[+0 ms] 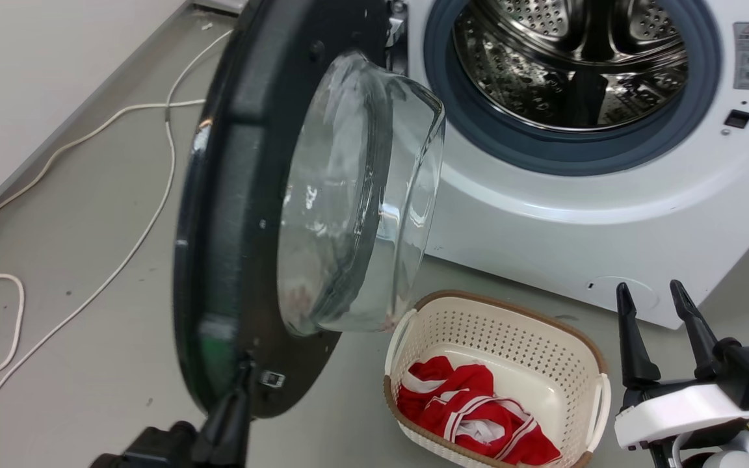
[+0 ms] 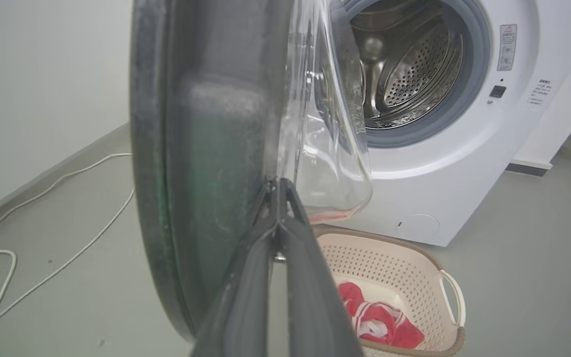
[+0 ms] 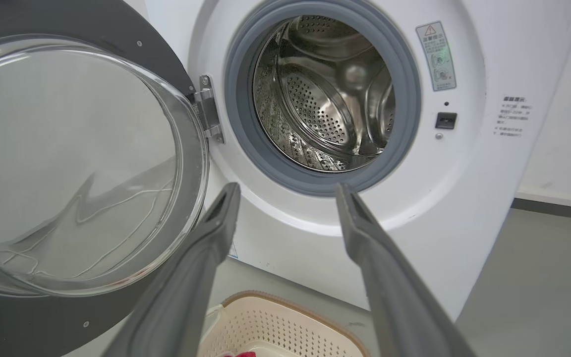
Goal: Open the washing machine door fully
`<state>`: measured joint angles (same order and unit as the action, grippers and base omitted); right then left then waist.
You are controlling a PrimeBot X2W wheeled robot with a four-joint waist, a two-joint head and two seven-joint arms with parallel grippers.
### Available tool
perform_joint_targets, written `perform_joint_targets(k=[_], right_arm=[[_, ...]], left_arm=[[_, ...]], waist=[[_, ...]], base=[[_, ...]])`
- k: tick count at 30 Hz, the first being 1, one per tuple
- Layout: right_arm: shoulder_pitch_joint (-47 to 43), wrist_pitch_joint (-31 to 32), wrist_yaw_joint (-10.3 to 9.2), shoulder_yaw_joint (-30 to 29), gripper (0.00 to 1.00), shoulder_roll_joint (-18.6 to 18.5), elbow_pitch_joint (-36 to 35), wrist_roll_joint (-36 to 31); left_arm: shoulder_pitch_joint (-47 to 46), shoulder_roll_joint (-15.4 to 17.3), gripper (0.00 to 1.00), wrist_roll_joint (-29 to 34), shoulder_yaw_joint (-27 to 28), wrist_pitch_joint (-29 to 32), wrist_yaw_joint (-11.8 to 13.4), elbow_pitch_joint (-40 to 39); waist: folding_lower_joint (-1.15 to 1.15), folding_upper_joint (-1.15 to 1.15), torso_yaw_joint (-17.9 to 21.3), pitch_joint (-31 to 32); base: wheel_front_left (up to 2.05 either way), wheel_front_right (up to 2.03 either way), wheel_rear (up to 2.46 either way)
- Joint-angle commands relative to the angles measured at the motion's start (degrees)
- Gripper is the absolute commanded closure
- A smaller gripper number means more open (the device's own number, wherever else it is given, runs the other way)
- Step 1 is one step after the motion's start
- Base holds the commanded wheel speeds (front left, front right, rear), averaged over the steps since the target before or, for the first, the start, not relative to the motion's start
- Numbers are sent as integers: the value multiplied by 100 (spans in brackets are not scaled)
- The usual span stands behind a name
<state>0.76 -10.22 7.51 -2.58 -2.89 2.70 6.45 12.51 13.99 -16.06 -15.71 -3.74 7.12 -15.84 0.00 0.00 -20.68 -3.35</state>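
Directly against left hand point(image 2: 278, 184), inner face of washing machine door point(image 2: 216, 139).

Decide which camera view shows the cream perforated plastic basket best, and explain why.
The head view: the cream perforated plastic basket sits nearly whole, red-and-white cloth inside. The left wrist view has it partly behind the left arm's dark fingers. The right wrist view catches just its rim and upper wall at the bottom edge.

Smooth grey floor point(image 1: 56, 214), meeting a pale wall at the left. Standing on it: the white washing machine point(image 1: 608, 214) at the back, a cream perforated basket point(image 1: 511, 309) just before it, and thin white cables point(image 1: 21, 312) trailing well apart, nearer the wall.
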Motion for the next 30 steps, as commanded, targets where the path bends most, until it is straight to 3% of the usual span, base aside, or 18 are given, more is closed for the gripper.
perform_joint_targets(k=[1, 10, 17, 18, 30], right_arm=[[44, -2, -4, 18, 0, 6, -8, -53], [204, 100, -4, 97, 0, 4, -36, -80], [289, 145, -4, 54, 0, 6, -104, -135], [354, 161, -4, 82, 0, 5, -138, -165], [633, 233, -4, 118, 0, 6, -176, -247]], left_arm=[[-100, 43, 100, -34, 95, -43, 48, 59], [-433, 308, 100, -383, 948, -305, 184, 634], [-874, 526, 100, -825, 1581, -661, 30, 1440], [-1141, 604, 100, -1005, 1818, -810, -35, 1849], [-2308, 904, 100, -1296, 2719, -1143, -262, 3288]], waist=[[0, 0, -38, -41], [0, 0, 122, -249], [0, 0, 230, -473], [0, 0, 290, -589], [0, 0, 434, -1045]], base=[[0, 0, 0], [0, 0, 0], [0, 0, 0], [0, 0, 0], [0, 0, 0]])
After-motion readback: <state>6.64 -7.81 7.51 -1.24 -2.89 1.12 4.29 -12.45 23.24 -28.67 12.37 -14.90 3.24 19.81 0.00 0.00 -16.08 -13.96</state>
